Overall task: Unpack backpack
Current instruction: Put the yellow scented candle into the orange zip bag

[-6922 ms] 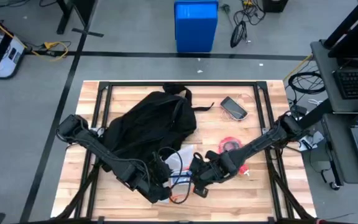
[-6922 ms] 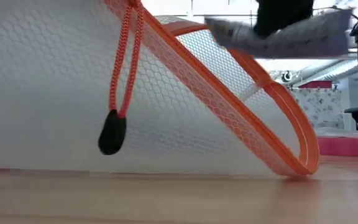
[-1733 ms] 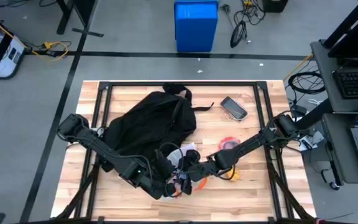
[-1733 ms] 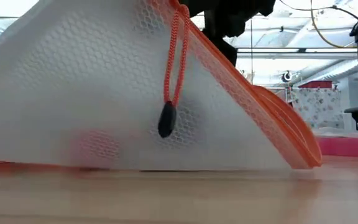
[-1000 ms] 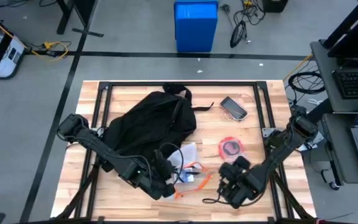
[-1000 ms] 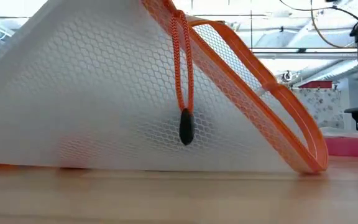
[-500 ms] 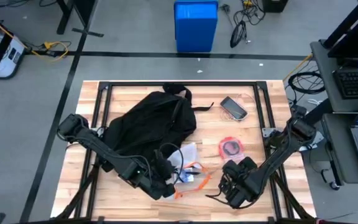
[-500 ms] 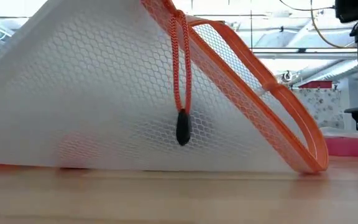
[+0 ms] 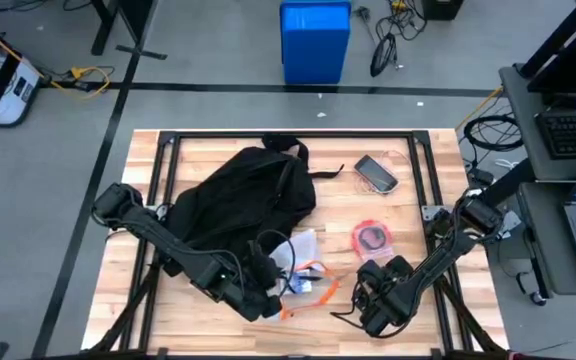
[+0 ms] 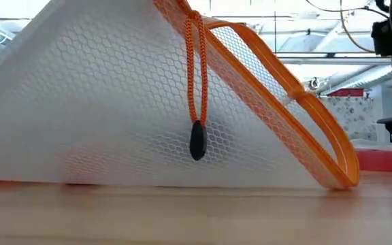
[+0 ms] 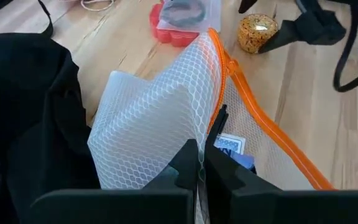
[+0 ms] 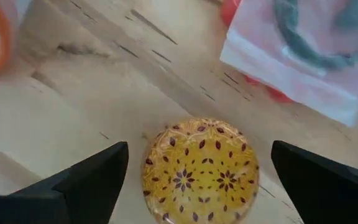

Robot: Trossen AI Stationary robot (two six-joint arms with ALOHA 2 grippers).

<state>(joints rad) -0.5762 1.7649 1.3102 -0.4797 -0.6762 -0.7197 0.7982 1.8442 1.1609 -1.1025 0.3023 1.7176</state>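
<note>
Right gripper point(image 12: 194, 168): fingers spread wide on either side of a yellow patterned dome point(image 12: 199, 169) that sits on the table point(image 9: 428, 180) between them; nothing is held.
Left gripper point(image 11: 199, 163): fingers pinched together on the edge of a white mesh pouch point(image 11: 160, 118) with orange trim, holding that edge up off the wood.
Backpack point(image 9: 243, 200): lies on the left half of the table, well apart from the right gripper; the left arm reaches across its near side.
Pouch: sits just beside the backpack's near edge, tented up; an orange zip cord with a black tip point(image 10: 197, 141) hangs free on its side, and a blue-printed card shows through the mesh.
Other items out: a red packet point(image 9: 372, 237) near the middle right, a phone point(image 9: 376, 172) toward the far side.
Step in hand: by my reading, the dome has just been set down and the pouch is only partly dealt with.
Next move: the right gripper likely needs to lift clear without nudging the dome; the left could then lay the pouch flat on bare wood away from the backpack.
</note>
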